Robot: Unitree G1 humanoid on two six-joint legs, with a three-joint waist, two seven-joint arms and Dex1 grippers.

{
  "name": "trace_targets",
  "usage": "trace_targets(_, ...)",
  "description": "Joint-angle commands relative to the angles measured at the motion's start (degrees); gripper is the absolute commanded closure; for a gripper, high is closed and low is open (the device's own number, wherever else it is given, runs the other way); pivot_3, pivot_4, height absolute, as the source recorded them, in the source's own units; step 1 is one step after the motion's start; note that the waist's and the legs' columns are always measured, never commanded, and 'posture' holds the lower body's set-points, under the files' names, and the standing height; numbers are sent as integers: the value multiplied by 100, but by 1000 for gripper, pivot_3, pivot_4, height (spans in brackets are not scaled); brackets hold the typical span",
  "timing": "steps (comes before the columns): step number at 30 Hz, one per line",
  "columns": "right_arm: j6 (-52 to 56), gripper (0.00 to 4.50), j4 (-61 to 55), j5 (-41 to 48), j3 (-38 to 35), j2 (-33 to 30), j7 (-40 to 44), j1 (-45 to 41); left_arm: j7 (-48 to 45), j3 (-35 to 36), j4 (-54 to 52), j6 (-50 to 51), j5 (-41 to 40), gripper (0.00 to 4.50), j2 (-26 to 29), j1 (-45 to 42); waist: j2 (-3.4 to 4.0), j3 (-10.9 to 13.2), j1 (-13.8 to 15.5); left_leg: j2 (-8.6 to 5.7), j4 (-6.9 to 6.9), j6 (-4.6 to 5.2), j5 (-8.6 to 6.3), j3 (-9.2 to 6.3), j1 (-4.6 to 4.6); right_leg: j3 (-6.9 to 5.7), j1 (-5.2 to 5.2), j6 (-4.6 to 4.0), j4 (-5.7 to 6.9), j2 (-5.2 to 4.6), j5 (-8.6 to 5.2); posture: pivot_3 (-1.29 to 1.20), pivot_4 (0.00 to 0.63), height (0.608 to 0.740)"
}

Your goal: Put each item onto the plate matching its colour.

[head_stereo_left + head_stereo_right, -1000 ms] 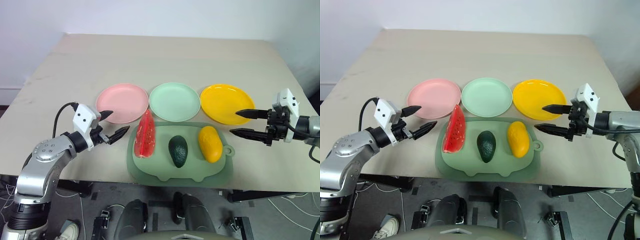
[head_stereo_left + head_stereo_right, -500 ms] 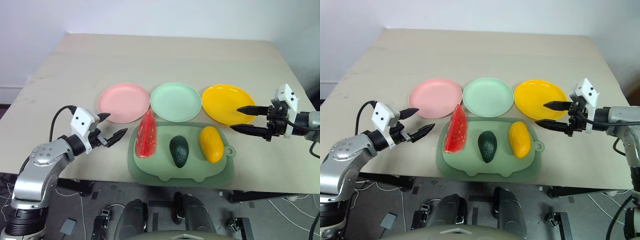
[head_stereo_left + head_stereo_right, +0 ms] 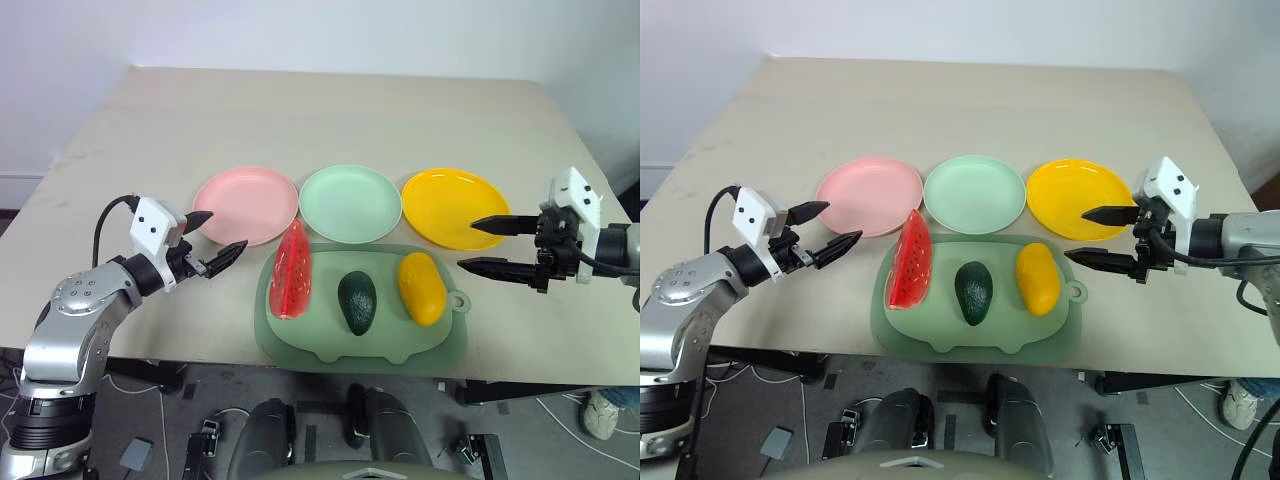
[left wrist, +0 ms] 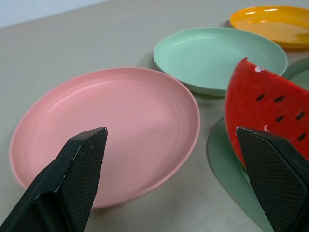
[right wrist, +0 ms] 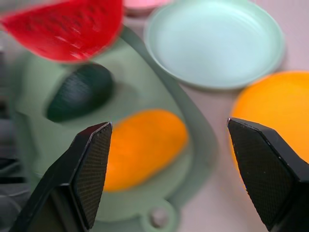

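The watermelon slice (image 3: 290, 271), avocado (image 3: 357, 301) and mango (image 3: 421, 288) all lie on the green mat (image 3: 300, 335), with the pink plate (image 3: 246, 205), mint plate (image 3: 350, 202) and yellow plate (image 3: 452, 206) at its twelve o'clock. Left gripper (image 3: 215, 238) at nine o'clock and right gripper (image 3: 487, 245) at three both hover spread, empty.

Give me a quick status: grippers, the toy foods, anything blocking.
Left gripper and right gripper open, empty. Watermelon slice, avocado and mango on green mat. Pink plate, green plate, yellow plate bare. Nothing blocking.
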Motion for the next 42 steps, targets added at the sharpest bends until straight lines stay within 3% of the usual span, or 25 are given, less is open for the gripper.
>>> trace_targets(1, 1077, 489, -631, 700, -192, -258, -508, -322, -13, 17, 37, -208, 35, 51, -26, -176, -4, -2, 0, 0, 0, 0, 0, 0, 0, 0, 0, 0, -1, 0, 0, 0, 150, 740)
trace_targets(3, 2622, 489, -740, 1260, 3, -237, -1127, -881, -23, -65, 78, -223, 55, 51, -67, -274, -4, -2, -3, 1, 1, 1, 0, 0, 1, 0, 1, 0, 0, -3, 0, 0, 150, 740)
trace_targets(4, 3253, 149, -852, 1542, 30, -185, -1358, -1114, -30, -103, 90, -226, 66, 0, -82, -309, -4, -2, -2, 1, 3, 0, 0, -1, -1, 0, 0, 0, 0, -3, 0, 0, 150, 740)
trace_targets(6, 3924, 7, -866, 1941, 85, -35, -1905, -1459, -53, -130, 122, -234, 82, 0, -90, -343, -4, -2, -1, 2, 2, 0, 0, -3, -5, 0, -4, -1, 0, -3, 0, 0, 150, 740)
trace_targets(11, 4034, 7, 7, 2942, 865, 81, -4280, -1977, -65, -180, 157, -228, 95, 0, -102, -403, -5, -2, -7, -3, 4, 2, -1, 3, -15, 1, -11, -1, -1, -5, 1, 0, 150, 740)
trace_targets(18, 4019, 7, 799, 4624, 1423, 611, -6922, -2245, -1, -213, 56, -163, 89, 0, -164, -438, -5, -2, -7, -3, 0, 1, 0, 6, -18, 0, -13, 0, 0, -2, 1, 0, 150, 740)
trace_targets(22, 2763, 7, 1053, 6876, 2357, -155, -8493, -2114, 47, -138, -2, -126, 53, 0, -177, -408, -5, -2, -3, -4, 4, 2, -1, 6, -20, -1, -13, 1, 0, -7, 2, 0, 150, 740)
trace_targets(30, 2055, 7, 962, 7197, 3210, -233, -9152, -2294, 123, -83, -148, -76, 5, 0, -170, -292, -6, -2, -10, 4, 3, 2, -1, 6, -18, 0, -13, 2, -2, -1, 1, 0, 150, 740)
trace_targets(41, 1753, 7, 834, 7197, 3736, -16, -10090, -2178, 177, -78, -192, -52, -39, 0, -137, -329, -6, -3, -5, 12, 4, 2, -1, 6, -21, 0, -14, 3, -3, -3, 1, 0, 150, 740)
trace_targets(42, 1754, 181, 800, 7197, 3751, -27, -10098, -2187, 173, -74, -190, -53, -40, 0, -132, -327, -6, -3, -5, 12, 4, 2, -1, 6, -21, 0, -14, 3, -3, -3, 1, 0, 150, 740)
